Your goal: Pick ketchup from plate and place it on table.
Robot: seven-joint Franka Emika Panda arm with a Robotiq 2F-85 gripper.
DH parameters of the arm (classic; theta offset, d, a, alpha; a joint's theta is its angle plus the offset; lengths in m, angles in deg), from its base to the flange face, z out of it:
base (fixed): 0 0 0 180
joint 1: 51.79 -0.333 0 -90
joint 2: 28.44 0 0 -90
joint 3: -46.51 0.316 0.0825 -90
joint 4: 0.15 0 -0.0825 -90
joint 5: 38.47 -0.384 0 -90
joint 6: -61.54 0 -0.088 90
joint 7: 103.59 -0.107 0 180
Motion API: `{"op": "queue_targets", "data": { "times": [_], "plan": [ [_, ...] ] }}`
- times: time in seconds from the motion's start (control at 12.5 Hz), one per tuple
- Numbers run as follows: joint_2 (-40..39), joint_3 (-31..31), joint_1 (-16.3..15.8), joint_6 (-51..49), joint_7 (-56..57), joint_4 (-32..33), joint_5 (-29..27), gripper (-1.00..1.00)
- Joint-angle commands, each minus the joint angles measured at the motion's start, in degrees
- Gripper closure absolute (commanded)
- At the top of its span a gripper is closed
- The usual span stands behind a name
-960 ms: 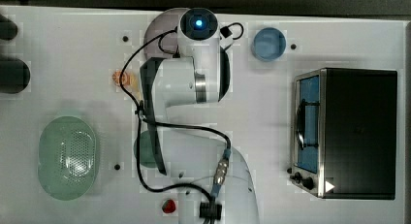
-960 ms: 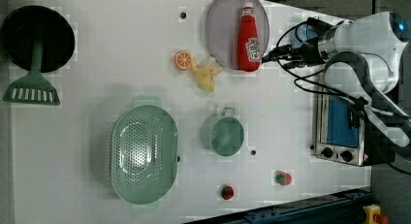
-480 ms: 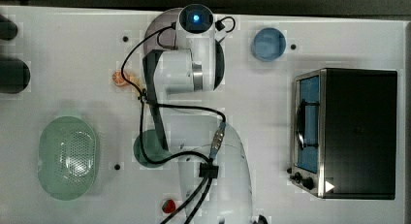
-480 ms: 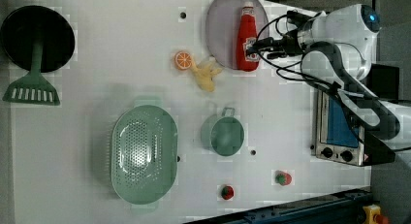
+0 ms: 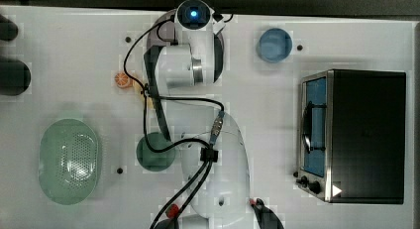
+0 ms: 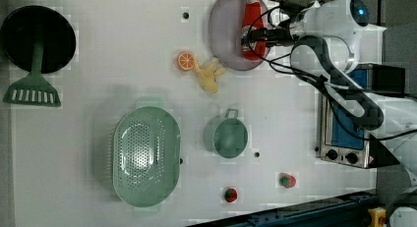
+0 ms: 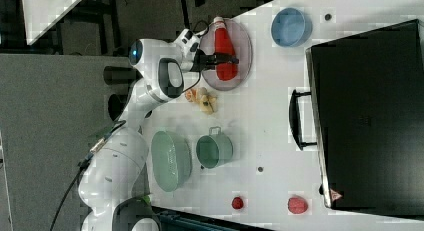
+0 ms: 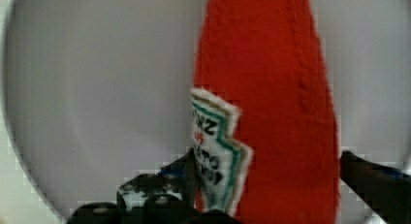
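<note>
The slim red ketchup squeeze bottle with white label (image 6: 253,28) lies flat on the round pale lilac plate (image 6: 223,33). The hand (image 8: 264,173) sits directly over its body, fingers spread wide either side, crosswise to the bottle's long axis, nothing gripped yet.

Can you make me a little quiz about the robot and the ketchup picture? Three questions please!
1. True or false: the ketchup lies on the plate.
2. Is the gripper A) open, with a finger on each side of the bottle, or B) shut tight above it?
3. Fill in: in the left view, the orange slice lies on the ____, outside the plate.

Key: 1 true. 2 A. 3 table.
</note>
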Motion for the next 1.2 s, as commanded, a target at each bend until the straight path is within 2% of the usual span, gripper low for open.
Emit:
{"op": "queue_targets", "data": {
  "times": [0.08,0.32,0.4,0.8,1.2],
  "plan": [
    [-0.82,-0.41,-0.24,1.71,2.33,-1.13,0.62,-0.93],
    [-0.75,-0.24,-0.30,2.62,2.32,-1.59,0.62,-0.20],
    [-0.70,-0.25,-0.36,2.51,2.32,-1.97,0.62,-0.15],
    [3.01,-0.28,-0.03,0.19,2.20,-2.17,0.46,-0.15],
    [14.32,-0.35,1.48,-14.19,1.17,-1.76,-3.49,-0.15]
  ]
}}
